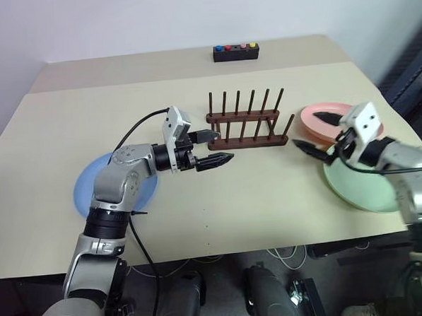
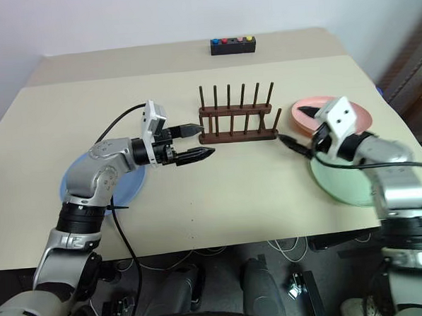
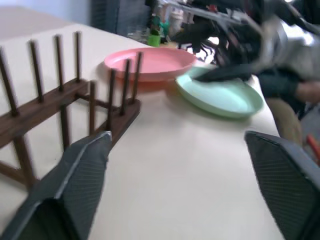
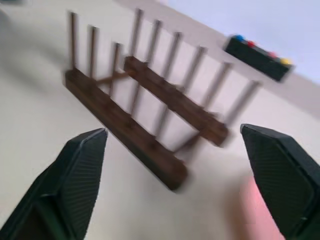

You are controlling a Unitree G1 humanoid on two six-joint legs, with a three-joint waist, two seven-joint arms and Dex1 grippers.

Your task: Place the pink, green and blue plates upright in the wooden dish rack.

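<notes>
Rack of dark brown wood (image 1: 246, 120) stands empty at table centre. I see both left gripper (image 1: 209, 148) and right gripper (image 1: 316, 133) wide open, holding nothing. Round light blue plastic plate (image 1: 85, 189) lies flat, half hidden under my left arm; salmon pink plate (image 1: 310, 123) and mint green plate (image 1: 354, 189) lie flat, partly covered by my right.

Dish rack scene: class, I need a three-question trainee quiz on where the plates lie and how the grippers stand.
1. True or false: the wooden dish rack already holds a plate.
2. Which plate lies under the left arm, on the robot's left side? A) pink plate B) green plate C) blue plate
3. Fill in: the left gripper and right gripper both stand ____, holding nothing.

Key:
1. False; its pegs are bare and all three plates lie flat on the table.
2. C.
3. Open.
</notes>
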